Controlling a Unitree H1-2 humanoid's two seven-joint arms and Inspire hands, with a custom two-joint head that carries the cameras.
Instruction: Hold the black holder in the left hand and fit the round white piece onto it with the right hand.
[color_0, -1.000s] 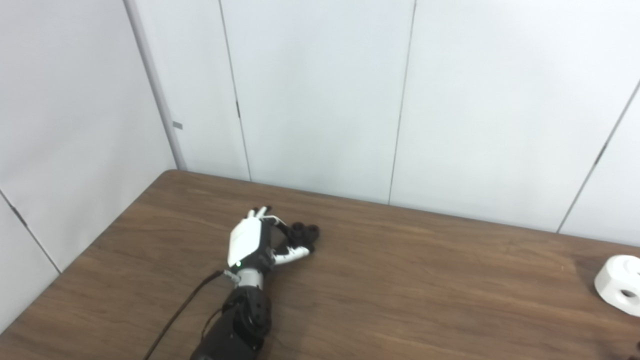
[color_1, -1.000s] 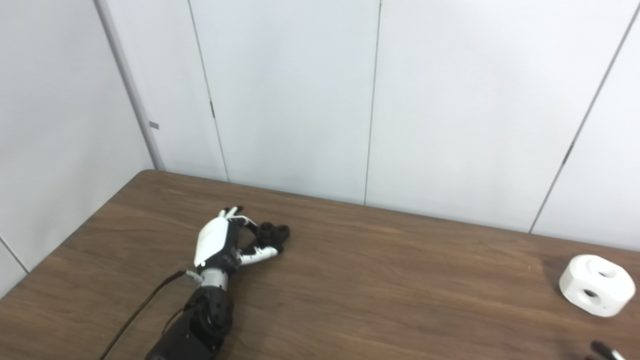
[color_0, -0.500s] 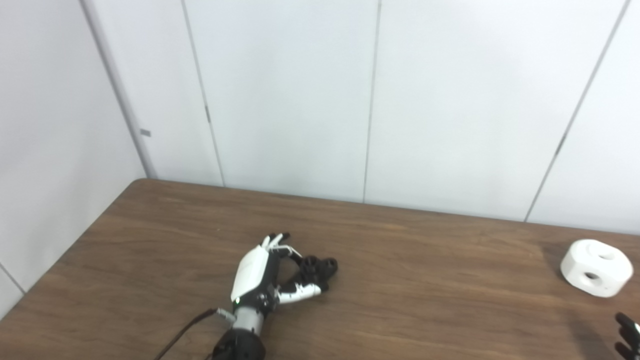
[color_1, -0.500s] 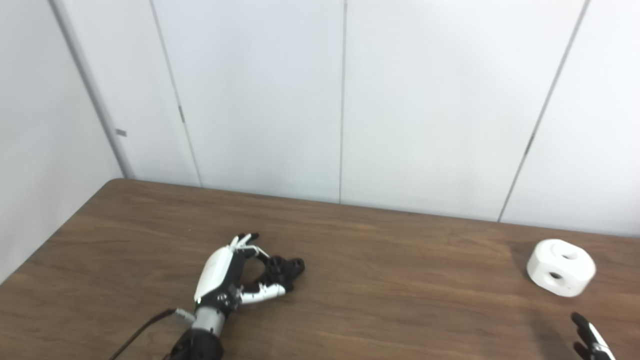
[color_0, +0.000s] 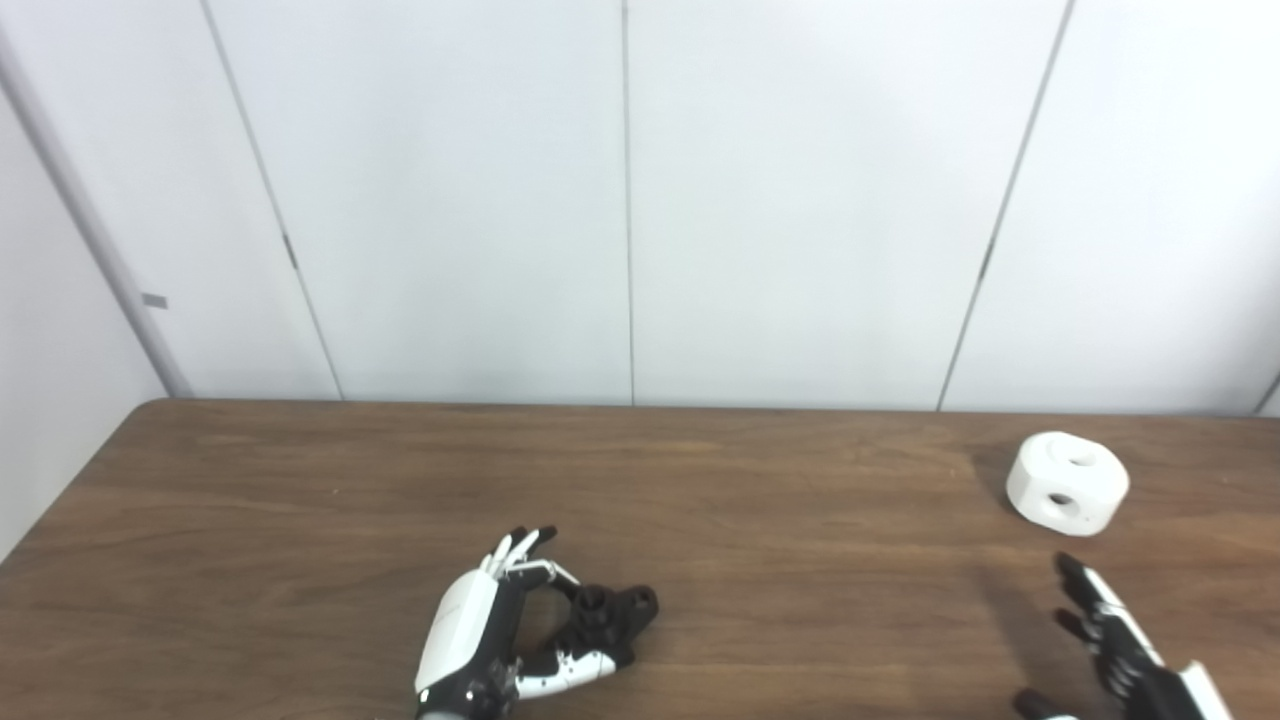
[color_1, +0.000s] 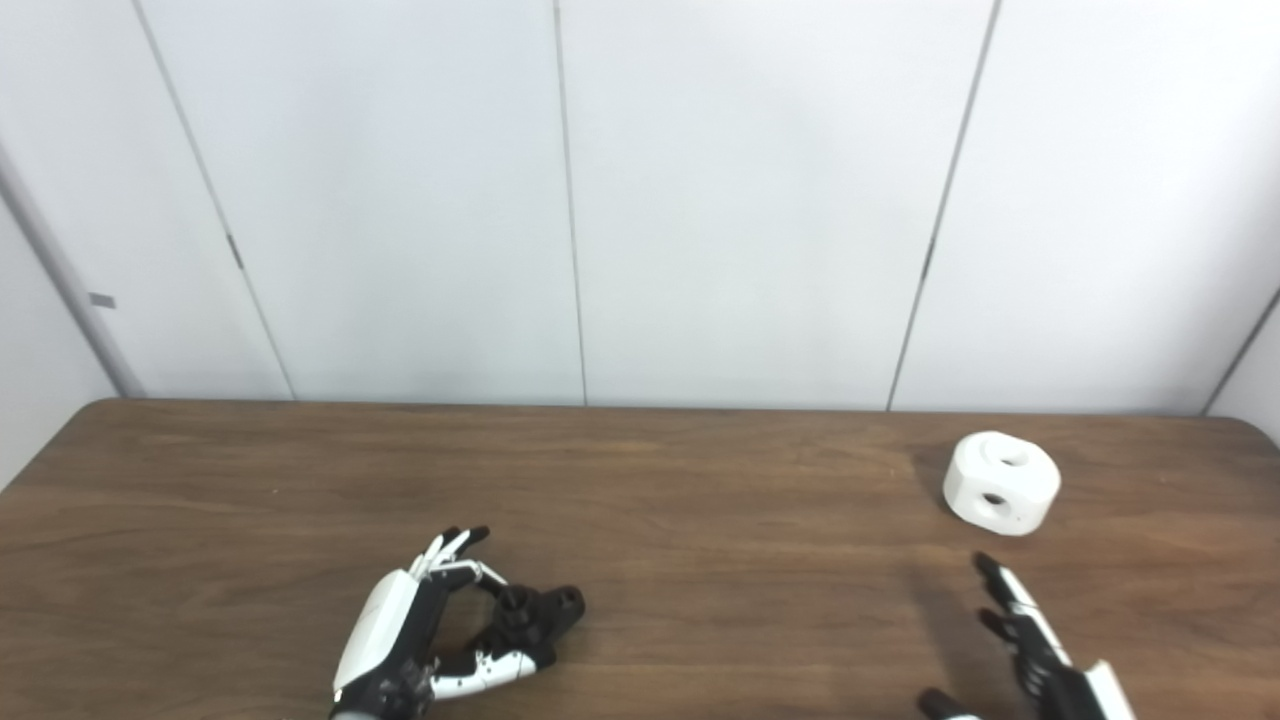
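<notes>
Round white piece (color_0: 1067, 482) on counter (color_0: 800, 560), at 12 o'clock from open, empty right hand (color_0: 1120, 650); left hand (color_0: 500, 640) cups black holder (color_0: 605, 615).

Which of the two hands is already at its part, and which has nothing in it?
The left hand has its fingers curled around the black holder. The right hand is open, short of the round white piece.
</notes>
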